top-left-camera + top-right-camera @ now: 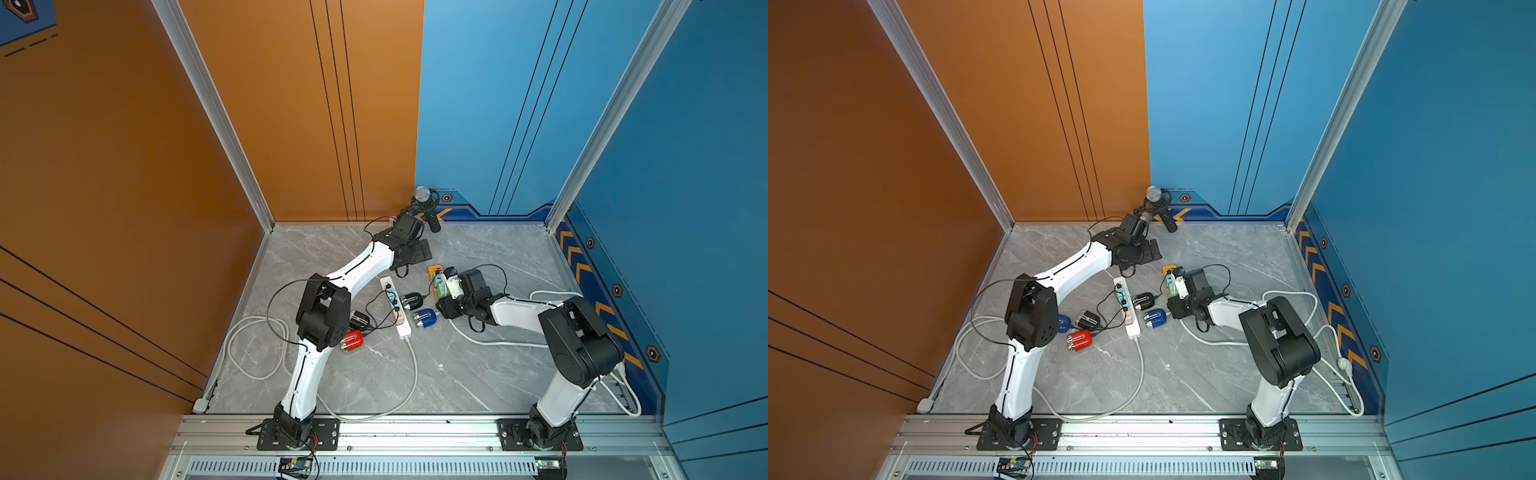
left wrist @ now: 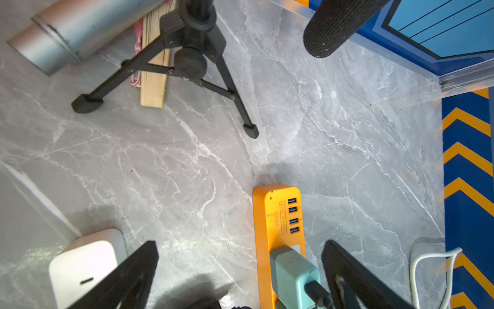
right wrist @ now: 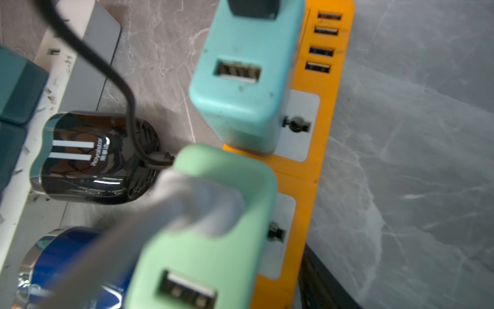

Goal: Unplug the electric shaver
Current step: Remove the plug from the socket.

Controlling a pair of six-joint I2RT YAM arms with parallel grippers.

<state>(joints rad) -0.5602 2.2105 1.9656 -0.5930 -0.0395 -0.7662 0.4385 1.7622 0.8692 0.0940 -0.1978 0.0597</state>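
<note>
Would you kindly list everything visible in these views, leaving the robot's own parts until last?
table: one, grey marble, beneath everything.
white power strip: one, white, mid-table.
orange power strip: one, orange, right of the white power strip.
electric shavers: five, two black, two blue, one red, either side of the white power strip.
plug adapters: two, teal and green, in the orange power strip.
microphone: one, black, on a tripod by the back wall.
cables: several, white and black, across the table.
left hand: one, black, open, above the table.
right hand: one, black, at the green adapter.
</note>
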